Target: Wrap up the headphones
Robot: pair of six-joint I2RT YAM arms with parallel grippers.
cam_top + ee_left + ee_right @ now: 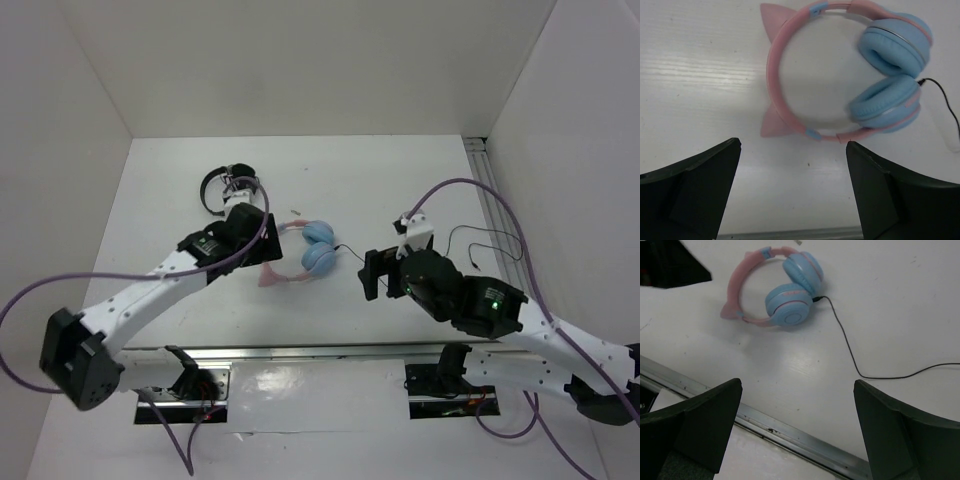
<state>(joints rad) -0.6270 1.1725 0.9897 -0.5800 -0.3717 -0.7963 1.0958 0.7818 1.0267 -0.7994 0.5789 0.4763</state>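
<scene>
Pink-and-blue cat-ear headphones [318, 258] lie flat on the white table [400, 170]; both grippers are spread and empty.

Top: the headphones sit mid-table between the arms, ear cups together on the right, headband looping left. The left gripper [262, 235] is just left of the headband. The right gripper [368, 275] is right of the cups and apart from them. The thin black cable [480, 232] runs off right. Smaller black headphones [222, 186] sit farther back on the left.
Left wrist: the left gripper [793, 146] has its fingers wide apart with nothing between. The headphones [773, 80] are just beyond the tips, not touching.
Right wrist: the right gripper [797, 386] also has its fingers wide apart. The headphones [787, 307] are well beyond, far left. The cable [850, 352] leaves the cups and trails right. A metal rail [790, 432] crosses near the fingers.
</scene>
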